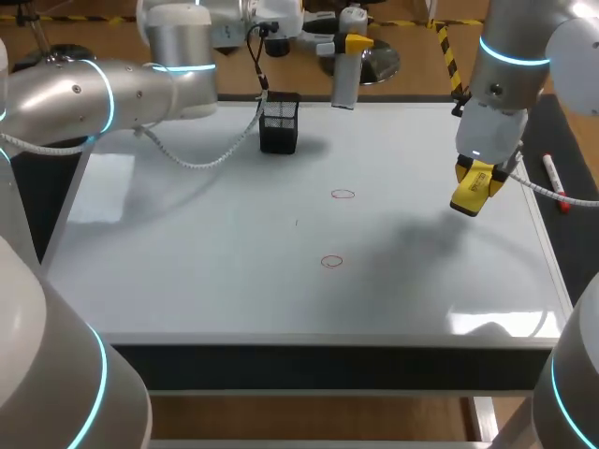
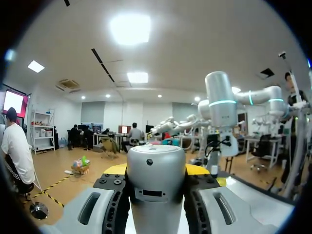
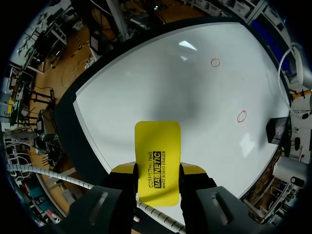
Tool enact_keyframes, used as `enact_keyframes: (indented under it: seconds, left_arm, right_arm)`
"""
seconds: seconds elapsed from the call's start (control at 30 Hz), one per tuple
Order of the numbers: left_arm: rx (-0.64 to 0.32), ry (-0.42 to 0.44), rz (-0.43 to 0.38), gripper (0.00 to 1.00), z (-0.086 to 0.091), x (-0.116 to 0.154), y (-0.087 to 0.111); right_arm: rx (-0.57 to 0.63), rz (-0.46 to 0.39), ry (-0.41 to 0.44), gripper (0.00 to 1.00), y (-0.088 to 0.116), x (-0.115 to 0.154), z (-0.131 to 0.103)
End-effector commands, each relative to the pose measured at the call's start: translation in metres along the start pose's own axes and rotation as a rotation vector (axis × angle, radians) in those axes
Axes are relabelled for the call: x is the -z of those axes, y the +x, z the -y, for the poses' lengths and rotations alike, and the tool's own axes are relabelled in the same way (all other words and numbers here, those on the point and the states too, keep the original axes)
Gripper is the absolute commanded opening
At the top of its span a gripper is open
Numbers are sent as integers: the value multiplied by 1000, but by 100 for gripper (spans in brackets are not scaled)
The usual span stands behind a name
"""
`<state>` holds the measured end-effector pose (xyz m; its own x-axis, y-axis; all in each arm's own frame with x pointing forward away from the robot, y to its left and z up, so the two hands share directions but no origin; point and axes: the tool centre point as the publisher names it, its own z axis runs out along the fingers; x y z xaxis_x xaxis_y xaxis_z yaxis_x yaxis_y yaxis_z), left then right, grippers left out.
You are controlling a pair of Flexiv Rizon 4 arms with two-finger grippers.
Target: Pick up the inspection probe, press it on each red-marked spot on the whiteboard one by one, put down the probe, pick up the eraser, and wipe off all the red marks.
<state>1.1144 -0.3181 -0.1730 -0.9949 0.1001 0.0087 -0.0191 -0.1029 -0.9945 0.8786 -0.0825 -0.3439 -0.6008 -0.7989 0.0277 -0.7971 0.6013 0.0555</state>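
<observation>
1. Closest to its own wrist camera, the right gripper [image 3: 157, 171] pinches the yellow eraser [image 3: 157, 146]. Its yellow fingertips [image 3: 124, 169] press on the eraser from two sides, and the eraser juts out ahead of them.
2. Ahead of the eraser spreads the whiteboard [image 3: 161, 83]. In the head view this gripper hangs over the board's right part, with a soft shadow beside it.
3. Two red marks [image 1: 343, 195], both small rings, sit near the board's middle. One is toward the far side and the other mark [image 1: 331, 262] is nearer the front edge. Both are well apart from the eraser.
4. The left gripper [image 2: 157, 170] is clamped on the inspection probe [image 2: 156, 195], a grey cylinder filling the gap, with a yellow tip showing on either side.
5. In the head view the left arm [image 1: 112, 94] comes in from the left and holds the probe at the board's far edge.
6. Just left of the probe, a black mesh holder [image 1: 279, 123] stands on the board. A marker pen [image 1: 554, 180] lies just beside the board's right edge.
</observation>
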Motion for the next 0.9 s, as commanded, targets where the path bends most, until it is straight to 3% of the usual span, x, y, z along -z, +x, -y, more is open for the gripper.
enact_keyframes:
  seconds: [0.03, 0.1, 0.6, 0.9]
  left_arm:
    - [1, 0, -2, 0, 1, 0, -1]
    - [1, 0, -2, 0, 1, 0, -1]
    - [1, 0, -2, 0, 1, 0, -1]
    - [1, 0, -2, 0, 1, 0, -1]
  right_arm:
    - [2, -3, 1, 0, 0, 1, 1]
    - [22, -14, 2, 0, -9, 1, -3]
    - [289, -54, 27, 0, -151, 14, -89]
    - [437, -82, 38, 0, -204, 9, -121]
